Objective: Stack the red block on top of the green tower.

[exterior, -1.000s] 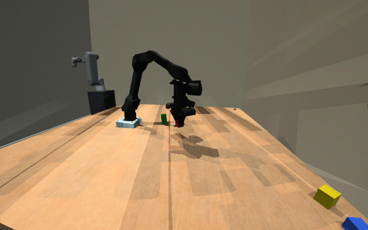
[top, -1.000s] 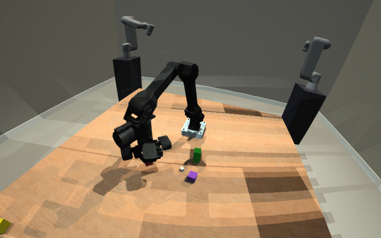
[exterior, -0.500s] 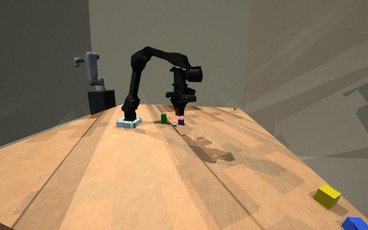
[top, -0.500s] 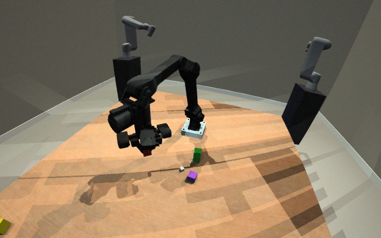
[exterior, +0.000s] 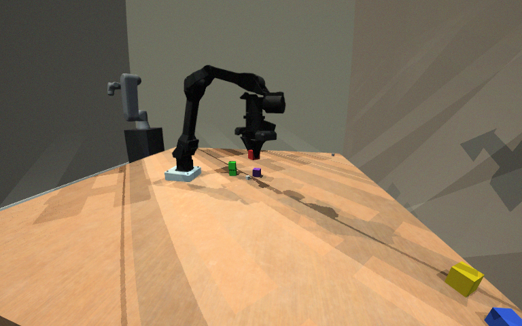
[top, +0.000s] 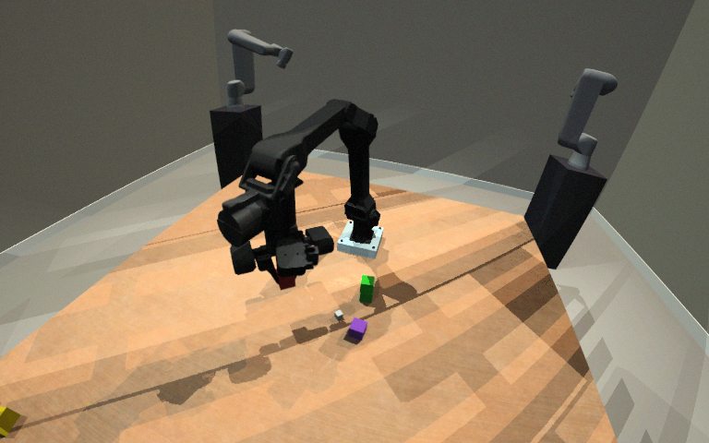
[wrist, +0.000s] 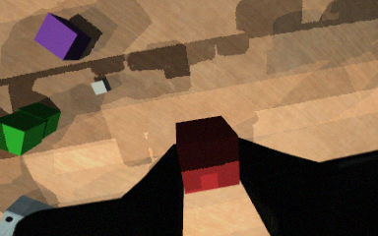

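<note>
The red block [top: 286, 281] [exterior: 251, 155] [wrist: 211, 176] is held up in the air, above the table. My gripper [exterior: 253, 153] [wrist: 203, 146] is shut on it, one finger on each side; in the top view the hand hides most of the fingers. The green tower [top: 366, 290] [exterior: 232, 168] [wrist: 25, 132] stands upright, two green blocks high. It is off to the side of the held block, to the left in the wrist view, and nothing rests on top of it.
A purple block [top: 357, 329] [exterior: 256, 172] [wrist: 56, 36] and a small white cube [top: 339, 314] [exterior: 247, 177] [wrist: 99, 88] lie near the tower. The arm's pale base [top: 355, 250] [exterior: 179, 176] is behind the tower. A yellow block [top: 6, 421] [exterior: 463, 278] and a blue block [exterior: 503, 317] lie far off.
</note>
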Action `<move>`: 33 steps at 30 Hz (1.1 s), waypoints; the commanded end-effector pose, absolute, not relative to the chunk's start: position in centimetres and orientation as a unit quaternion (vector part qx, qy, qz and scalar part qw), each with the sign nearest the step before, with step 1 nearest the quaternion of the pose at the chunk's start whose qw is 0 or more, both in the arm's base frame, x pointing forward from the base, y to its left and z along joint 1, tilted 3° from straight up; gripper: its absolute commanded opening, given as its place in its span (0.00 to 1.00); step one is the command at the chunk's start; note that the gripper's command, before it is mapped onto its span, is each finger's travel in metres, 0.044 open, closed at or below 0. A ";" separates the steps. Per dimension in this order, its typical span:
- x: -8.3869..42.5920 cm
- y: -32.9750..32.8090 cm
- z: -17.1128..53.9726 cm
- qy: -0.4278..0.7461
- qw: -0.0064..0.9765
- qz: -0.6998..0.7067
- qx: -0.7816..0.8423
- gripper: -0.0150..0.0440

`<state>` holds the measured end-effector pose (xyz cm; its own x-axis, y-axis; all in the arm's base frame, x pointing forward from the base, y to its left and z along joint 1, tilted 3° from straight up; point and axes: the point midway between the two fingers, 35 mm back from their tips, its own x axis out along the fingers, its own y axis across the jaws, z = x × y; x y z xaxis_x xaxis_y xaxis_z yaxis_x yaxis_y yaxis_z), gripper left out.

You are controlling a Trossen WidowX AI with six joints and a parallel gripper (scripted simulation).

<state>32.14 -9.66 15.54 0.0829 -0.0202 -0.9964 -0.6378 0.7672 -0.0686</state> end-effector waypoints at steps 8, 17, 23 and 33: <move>29.0 -2.8 15.7 0.639 0.689 0.226 -0.255 0.25; 25.7 1.3 15.3 0.640 0.689 0.228 -0.254 0.25; 23.4 3.5 14.9 0.640 0.689 0.229 -0.253 0.25; 20.0 5.9 14.0 0.640 0.688 0.230 -0.252 0.25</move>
<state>21.05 5.38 14.32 0.0707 -0.0014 -0.9975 -0.6439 0.7637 -0.0468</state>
